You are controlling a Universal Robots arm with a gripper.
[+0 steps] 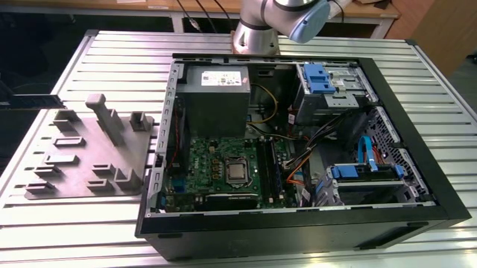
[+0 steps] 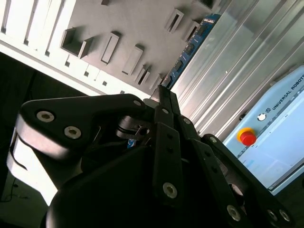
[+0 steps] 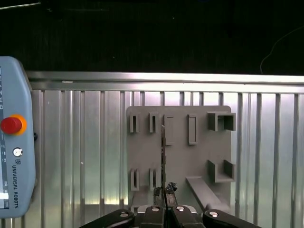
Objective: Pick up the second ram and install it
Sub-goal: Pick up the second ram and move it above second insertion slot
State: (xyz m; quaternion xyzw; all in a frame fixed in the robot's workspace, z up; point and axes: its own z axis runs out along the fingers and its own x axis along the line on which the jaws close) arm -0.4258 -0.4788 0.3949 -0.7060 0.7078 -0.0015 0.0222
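Gripper (image 3: 165, 194) clamped shut on near end of the second ram (image 3: 163, 152), as seen in both wrist views. Stick juts straight out past the fingertips, pointing toward the grey tray (image 3: 199, 156) on the ribbed table (image 3: 85, 156). Judgement: carry phase. Keep the stick square in the jaws, no twist, clear of the tray's upright blocks. First wrist view shows the ram edge-on as a thin dark line; second wrist view shows a blue board with a row of black chips.

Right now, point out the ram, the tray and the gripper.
ram (image 2: 192, 45), second wrist view, blue board face.
tray (image 3: 180, 159), first wrist view, bare flat base.
gripper (image 3: 165, 193), first wrist view, between fingertips shut on the ram.
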